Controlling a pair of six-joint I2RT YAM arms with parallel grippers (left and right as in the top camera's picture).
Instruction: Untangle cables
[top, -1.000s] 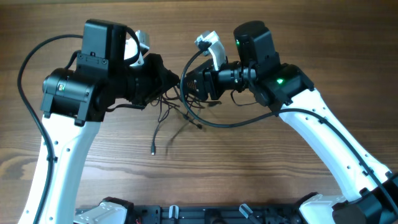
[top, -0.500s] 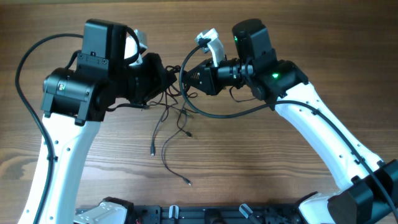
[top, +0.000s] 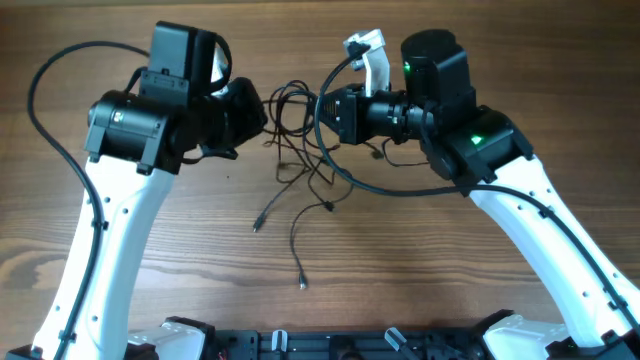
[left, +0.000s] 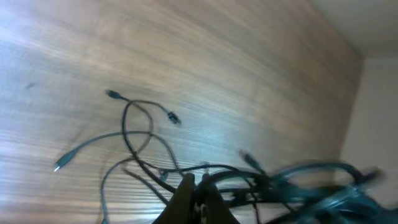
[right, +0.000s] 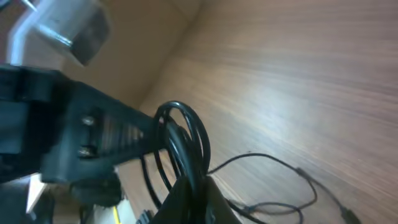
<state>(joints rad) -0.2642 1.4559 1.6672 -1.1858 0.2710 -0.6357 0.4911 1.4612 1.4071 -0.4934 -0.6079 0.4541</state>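
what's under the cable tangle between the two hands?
Bare wooden table only, with loose plug ends hanging above it. Where the cables enter the left hand and right hand is covered.

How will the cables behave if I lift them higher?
Probably floppy: the cables sag in loose curls between the left gripper and right gripper, with ends hanging above the table. Likely very light, being so thin. The crossed loops may snag rather than slide apart.

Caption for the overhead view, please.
Left hand and right hand grip the tangled cables between them, loose ends hanging above the wooden table.
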